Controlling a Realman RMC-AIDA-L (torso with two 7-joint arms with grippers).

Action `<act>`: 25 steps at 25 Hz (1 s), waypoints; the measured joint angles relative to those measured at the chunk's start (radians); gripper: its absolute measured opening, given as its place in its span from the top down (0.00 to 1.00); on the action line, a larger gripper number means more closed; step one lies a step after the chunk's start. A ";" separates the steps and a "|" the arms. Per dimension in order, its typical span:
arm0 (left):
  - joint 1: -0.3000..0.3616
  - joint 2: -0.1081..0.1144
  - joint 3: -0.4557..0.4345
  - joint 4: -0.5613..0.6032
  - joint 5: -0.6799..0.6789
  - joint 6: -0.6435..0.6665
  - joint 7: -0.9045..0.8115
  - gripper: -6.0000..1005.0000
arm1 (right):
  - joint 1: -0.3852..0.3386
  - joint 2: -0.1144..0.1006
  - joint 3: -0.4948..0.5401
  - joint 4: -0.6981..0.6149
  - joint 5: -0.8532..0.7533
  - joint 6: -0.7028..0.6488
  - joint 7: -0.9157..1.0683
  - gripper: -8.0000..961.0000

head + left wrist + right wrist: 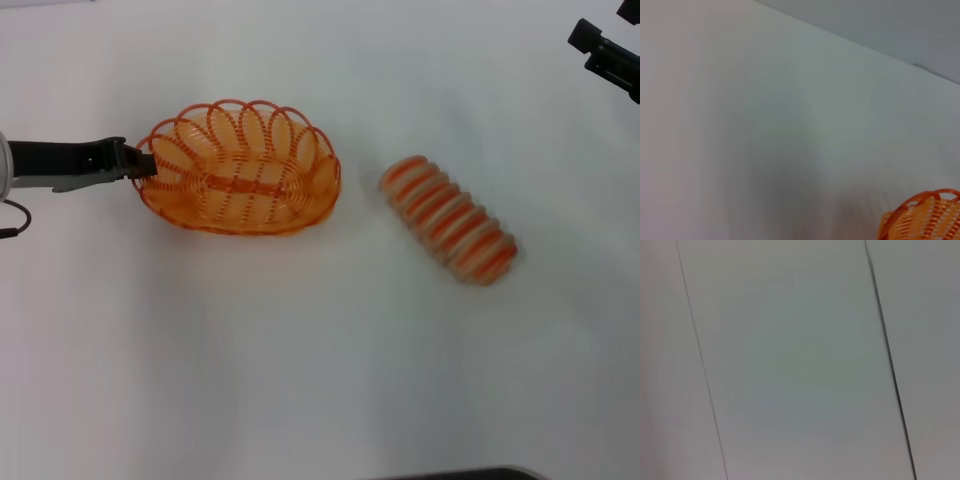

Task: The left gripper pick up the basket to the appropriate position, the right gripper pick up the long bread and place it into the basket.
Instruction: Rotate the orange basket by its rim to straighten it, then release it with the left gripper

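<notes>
Left gripper (148, 166) grips the left rim of the basket (240, 170) at table centre-left; long bread (449, 219) lies right of it, long axis running far-left to near-right, nearer the right gripper (608, 55), far right, fingers open.

The head view looks steeply down from above onto the white counter (300, 380), wide enough to take in both arms' tips. The left wrist view sits low and close, facing across the counter; it shares only the basket (240, 170) rim with the head view. The right wrist view shows only pale panels with dark seams.
</notes>
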 joint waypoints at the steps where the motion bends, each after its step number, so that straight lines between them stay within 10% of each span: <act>1: 0.002 -0.001 0.004 -0.001 -0.002 -0.008 -0.004 0.92 | 0.003 0.000 -0.001 0.003 0.000 0.004 -0.004 0.05; 25: 0.026 -0.002 0.132 -0.052 -0.056 -0.154 -0.084 0.92 | 0.030 0.002 -0.008 0.044 0.003 0.028 -0.087 0.05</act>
